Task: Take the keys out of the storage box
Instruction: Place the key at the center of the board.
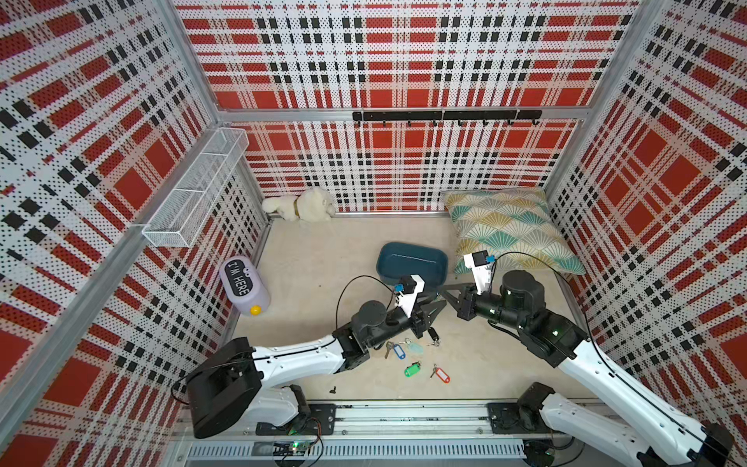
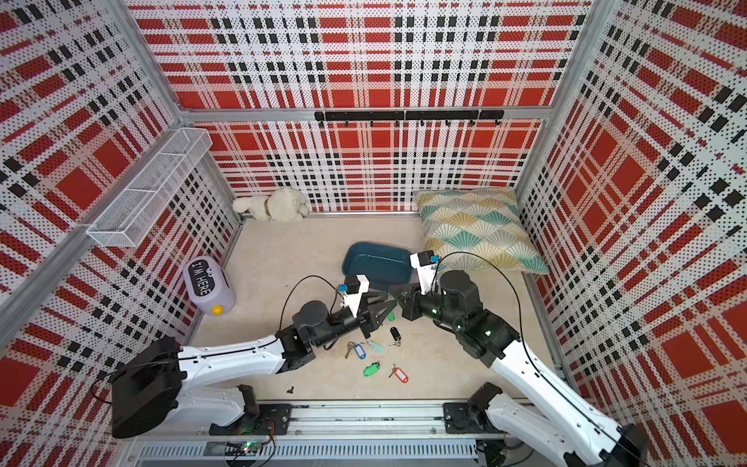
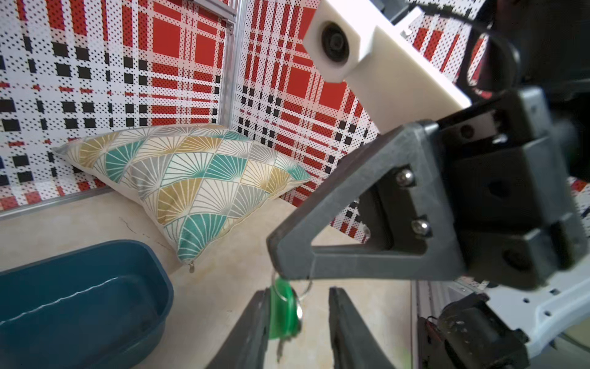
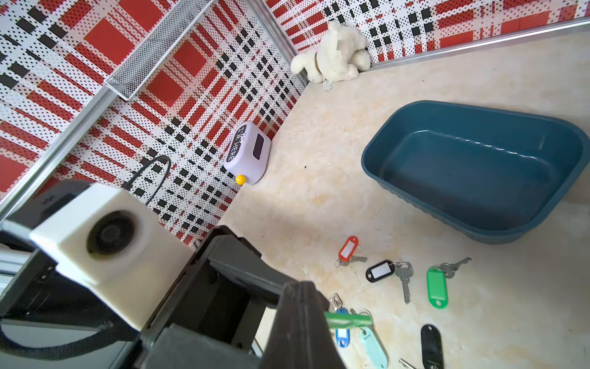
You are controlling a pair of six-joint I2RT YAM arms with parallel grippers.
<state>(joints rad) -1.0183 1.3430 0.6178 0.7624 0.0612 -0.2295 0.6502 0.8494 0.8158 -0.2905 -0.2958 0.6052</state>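
Right gripper [image 3: 279, 258]: jaws closed on the ring end of one key; its green tag [image 3: 282, 311] hangs below the tip.
Left gripper [image 3: 300, 292]: jaws partly apart, one on each side of that green tag. The tag lies against one finger [image 3: 255, 329], with a gap to the other. I can't call this a grip.
Meeting point: in both top views the two tips are nose to nose, just in front of the near rim of the storage box [image 1: 412, 260].
Keys [image 4: 380, 271]: loose on the floor [image 1: 323, 258] outside the box, between it and the front rail [image 1: 404, 416]. I see red-orange, black, green, blue and pale teal tags, plus a black fob [image 4: 431, 346].
Room: bare floor runs from the box's left side towards the plush toy [image 1: 301, 206]. On the right, a corner of the pillow [image 1: 509, 226] sits near the box's end.
Edges: wire basket [image 1: 194, 190] on the left wall, hook rail [image 1: 444, 116] on the back wall, both well above the arms.
Writing: "I'M HERE" on the lavender container [image 1: 244, 289] by the left wall. Tag windows are too small to read.
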